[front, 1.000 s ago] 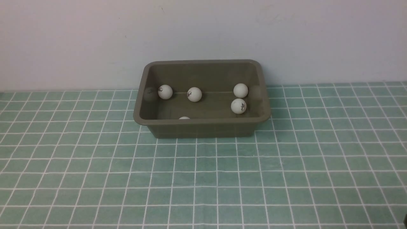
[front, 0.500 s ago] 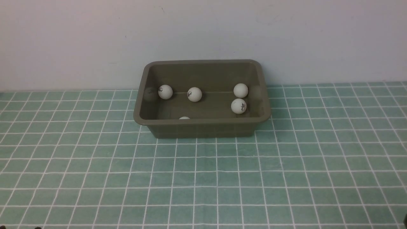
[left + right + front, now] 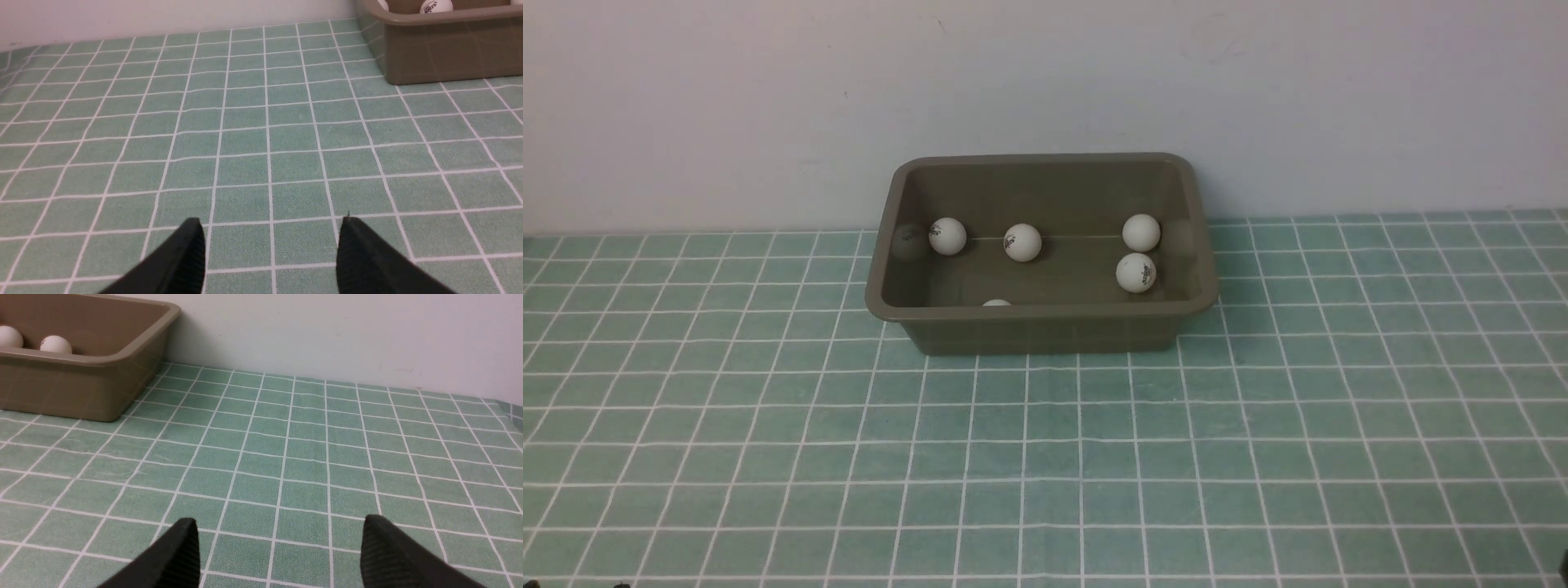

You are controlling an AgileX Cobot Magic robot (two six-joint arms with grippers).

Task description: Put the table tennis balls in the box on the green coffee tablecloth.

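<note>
**Balls in the Tub, Both Grippers Empty**

The box (image 3: 1041, 327) stands on the green coffee tablecloth (image 3: 1045, 457), its far long wall close against the pale back wall (image 3: 1045, 82). Five table tennis balls show inside it in the front view. One (image 3: 947, 236) lies near the box's left end, with a faint reflection of it on the glossy left wall. A second (image 3: 1022, 242) sits about mid-length, along the far side of the floor. Two more sit near the box's right end: one (image 3: 1141, 233) toward the far wall, another (image 3: 1136, 273) just in front of it, nearly touching. Of the fifth (image 3: 996, 303) only a thin white sliver peeks above the box's near rim. A sixth cannot be made out; the near wall hides part of the floor.

No ball lies on the cloth around the box in any view.

The left gripper (image 3: 270, 245) hovers over bare cloth, well apart from the box's near left corner (image 3: 445, 49), its black jaws spread with nothing between them. The right gripper (image 3: 280, 547) hangs over bare cloth off the box's right end (image 3: 81, 384), jaws spread wider still and likewise empty. Neither touches the box.
</note>
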